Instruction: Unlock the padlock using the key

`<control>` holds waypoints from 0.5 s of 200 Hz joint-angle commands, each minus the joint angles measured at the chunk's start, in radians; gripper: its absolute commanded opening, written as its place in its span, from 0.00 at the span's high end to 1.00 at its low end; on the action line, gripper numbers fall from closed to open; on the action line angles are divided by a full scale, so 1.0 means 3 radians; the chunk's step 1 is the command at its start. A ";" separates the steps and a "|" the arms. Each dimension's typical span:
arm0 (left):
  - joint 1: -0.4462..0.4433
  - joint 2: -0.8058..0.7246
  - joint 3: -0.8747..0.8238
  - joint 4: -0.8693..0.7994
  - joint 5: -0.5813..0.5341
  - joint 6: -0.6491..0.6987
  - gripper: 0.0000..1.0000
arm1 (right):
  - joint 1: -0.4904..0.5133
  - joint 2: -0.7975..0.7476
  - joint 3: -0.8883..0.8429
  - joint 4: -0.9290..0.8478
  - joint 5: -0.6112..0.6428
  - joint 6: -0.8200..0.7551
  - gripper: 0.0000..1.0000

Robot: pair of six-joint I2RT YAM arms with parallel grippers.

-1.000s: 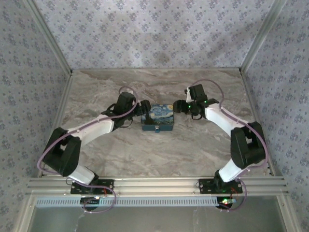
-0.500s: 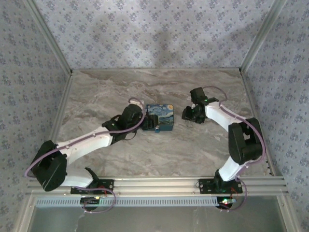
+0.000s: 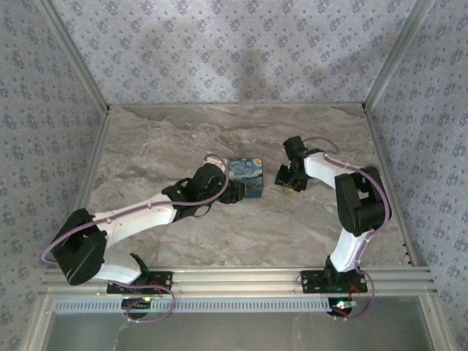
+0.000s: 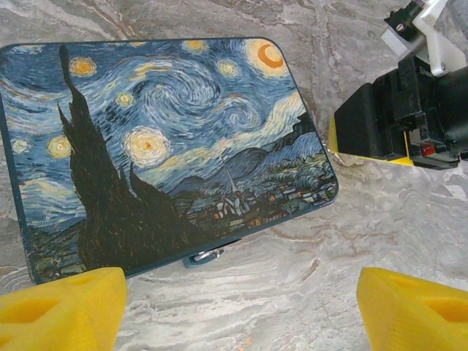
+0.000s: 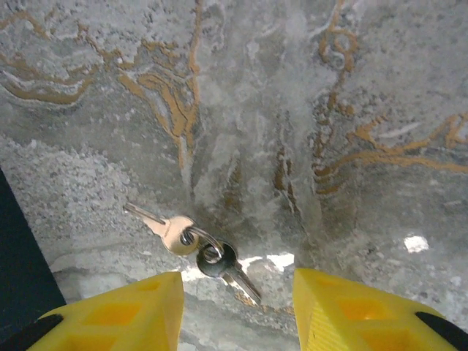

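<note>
Two keys point(image 5: 201, 248) on a ring, one brass and one dark, lie flat on the marble. My right gripper point(image 5: 238, 307) hangs open just above them, a yellow finger point(image 5: 124, 314) on each side, touching neither key. In the top view the right gripper point(image 3: 284, 178) sits just right of the Starry Night box point(image 3: 247, 175). A small blue-and-silver piece point(image 4: 205, 256), which looks like the padlock, pokes out under the box's front edge and is mostly hidden. My left gripper point(image 4: 241, 307) is open over bare marble in front of that edge, holding nothing.
The box point(image 4: 161, 146) lies flat with its lid closed. The right arm's black wrist point(image 4: 431, 110) shows close beside the box's right corner. Patterned walls point(image 3: 44, 110) and metal rails enclose the marble table point(image 3: 161, 139).
The left arm swung forward and right to the box's front-left side. The right gripper came down over the keys and its fingers narrowed.
</note>
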 commanded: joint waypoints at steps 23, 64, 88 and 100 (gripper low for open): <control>-0.0019 0.0042 0.0036 0.0053 -0.0067 -0.0058 0.18 | 0.0008 0.0085 0.0195 0.0009 0.0032 0.0087 0.54; -0.0021 0.0057 0.0027 0.0060 -0.0076 -0.0088 0.18 | 0.0011 0.0213 0.0269 -0.0038 0.0057 0.0087 0.58; -0.0023 0.0066 0.0018 0.0060 -0.0088 -0.0102 0.18 | 0.0006 0.0250 0.0243 -0.0026 0.0036 0.0179 0.63; -0.0021 0.0062 0.0010 0.0069 -0.0090 -0.0114 0.18 | 0.0006 0.0261 0.0239 -0.0026 0.0033 0.0179 0.64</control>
